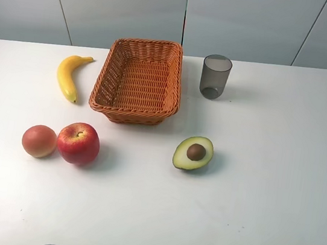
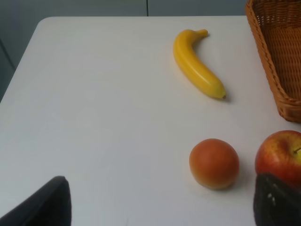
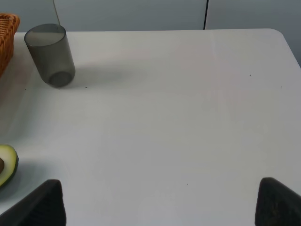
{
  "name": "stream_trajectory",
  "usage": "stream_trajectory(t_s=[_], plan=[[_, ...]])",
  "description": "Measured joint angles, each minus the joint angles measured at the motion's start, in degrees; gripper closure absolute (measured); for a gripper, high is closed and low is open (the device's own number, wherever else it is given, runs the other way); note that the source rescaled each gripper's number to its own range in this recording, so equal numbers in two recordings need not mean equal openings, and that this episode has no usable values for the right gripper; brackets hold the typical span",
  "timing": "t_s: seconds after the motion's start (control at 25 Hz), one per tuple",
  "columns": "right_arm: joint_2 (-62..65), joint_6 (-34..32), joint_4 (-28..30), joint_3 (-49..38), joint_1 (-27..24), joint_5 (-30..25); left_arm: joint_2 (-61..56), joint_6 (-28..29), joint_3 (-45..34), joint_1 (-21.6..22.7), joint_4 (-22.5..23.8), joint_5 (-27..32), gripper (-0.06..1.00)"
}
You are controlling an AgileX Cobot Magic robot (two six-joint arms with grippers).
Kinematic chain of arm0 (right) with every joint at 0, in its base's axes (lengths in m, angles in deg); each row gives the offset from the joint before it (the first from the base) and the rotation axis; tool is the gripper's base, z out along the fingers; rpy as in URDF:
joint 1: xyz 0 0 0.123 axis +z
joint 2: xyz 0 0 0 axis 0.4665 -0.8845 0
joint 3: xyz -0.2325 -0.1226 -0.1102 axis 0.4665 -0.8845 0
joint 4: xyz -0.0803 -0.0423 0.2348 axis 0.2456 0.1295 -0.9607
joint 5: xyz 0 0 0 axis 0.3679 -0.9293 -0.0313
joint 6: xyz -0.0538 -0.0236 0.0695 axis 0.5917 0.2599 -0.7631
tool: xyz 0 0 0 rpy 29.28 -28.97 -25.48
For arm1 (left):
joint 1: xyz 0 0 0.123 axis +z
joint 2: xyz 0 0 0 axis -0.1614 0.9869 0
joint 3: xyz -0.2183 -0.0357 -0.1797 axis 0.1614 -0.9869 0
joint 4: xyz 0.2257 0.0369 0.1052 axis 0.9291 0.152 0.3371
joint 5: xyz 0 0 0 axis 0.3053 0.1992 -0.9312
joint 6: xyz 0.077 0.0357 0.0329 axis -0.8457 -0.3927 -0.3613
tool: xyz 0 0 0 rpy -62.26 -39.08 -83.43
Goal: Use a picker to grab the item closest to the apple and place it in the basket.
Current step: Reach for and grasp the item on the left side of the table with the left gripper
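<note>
Orange-pink fruit (image 1: 39, 141) rests on the white bench (image 1: 263, 191), just beside the red apple (image 1: 78, 143) and nearer the camera than the wicker basket (image 1: 132, 117). The left gripper (image 2: 162, 209) and the right gripper (image 3: 160, 207) are both spread wide, holding nothing.

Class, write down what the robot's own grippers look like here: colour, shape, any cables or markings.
Little shows. The left gripper appears only as two matte black fingers with rounded, wedge-like tips; one has a faintly speckled face. The right gripper has the same dark, blunt fingers. No cables, markings or arm links are visible in any view.
</note>
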Motion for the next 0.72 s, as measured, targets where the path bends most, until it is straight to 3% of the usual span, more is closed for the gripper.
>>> stream_trajectory(t_s=[0.72], plan=[[0.00, 0.00, 0.00, 0.00, 0.00, 0.00, 0.00, 0.00, 0.00, 0.00, 0.00, 0.00, -0.05]])
